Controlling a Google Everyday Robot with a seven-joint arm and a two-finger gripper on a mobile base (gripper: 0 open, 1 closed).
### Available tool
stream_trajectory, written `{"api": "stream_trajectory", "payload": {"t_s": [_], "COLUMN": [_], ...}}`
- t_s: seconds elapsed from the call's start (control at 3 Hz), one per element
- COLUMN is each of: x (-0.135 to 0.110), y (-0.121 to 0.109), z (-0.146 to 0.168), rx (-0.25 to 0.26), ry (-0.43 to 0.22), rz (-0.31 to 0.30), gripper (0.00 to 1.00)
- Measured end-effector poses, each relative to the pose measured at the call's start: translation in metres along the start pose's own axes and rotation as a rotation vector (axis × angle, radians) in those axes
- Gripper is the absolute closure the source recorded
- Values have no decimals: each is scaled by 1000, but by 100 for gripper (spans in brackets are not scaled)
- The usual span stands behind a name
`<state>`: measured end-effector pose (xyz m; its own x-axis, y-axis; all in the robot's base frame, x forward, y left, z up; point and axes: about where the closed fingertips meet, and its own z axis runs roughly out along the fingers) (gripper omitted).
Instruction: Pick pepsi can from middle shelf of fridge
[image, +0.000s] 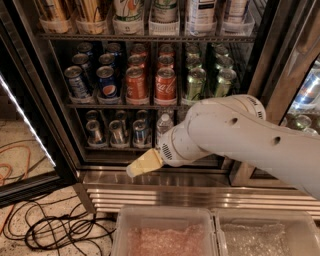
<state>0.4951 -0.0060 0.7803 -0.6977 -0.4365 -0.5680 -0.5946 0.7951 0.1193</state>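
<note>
The pepsi can (107, 83), deep blue with the globe logo, stands at the front of the middle shelf (125, 105) of the open fridge (200, 192), second from the left. A paler blue can (76, 82) is on its left and red Coca-Cola cans (135, 84) on its right. My gripper (144, 163), tan-tipped on the white arm (240, 135), hangs in front of the bottom shelf. It is below and a little right of the pepsi can, and holds nothing.
Green cans (195, 82) fill the shelf's right side. Tall bottles (129, 12) stand above; small cans and a water bottle (163, 127) below. The open glass door with a light strip (25, 125) is at left. Cables (60, 230) lie on the floor. Two clear bins (165, 232) sit in front.
</note>
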Motion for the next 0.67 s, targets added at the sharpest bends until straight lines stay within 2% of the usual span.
{"api": "stream_trajectory", "payload": {"t_s": [0.33, 0.67], "x": [0, -8], "y": [1, 8], "z": [0, 11], "rx": [-1, -14], "ry": [1, -46], "rz": [31, 23], "gripper": [0, 0]}}
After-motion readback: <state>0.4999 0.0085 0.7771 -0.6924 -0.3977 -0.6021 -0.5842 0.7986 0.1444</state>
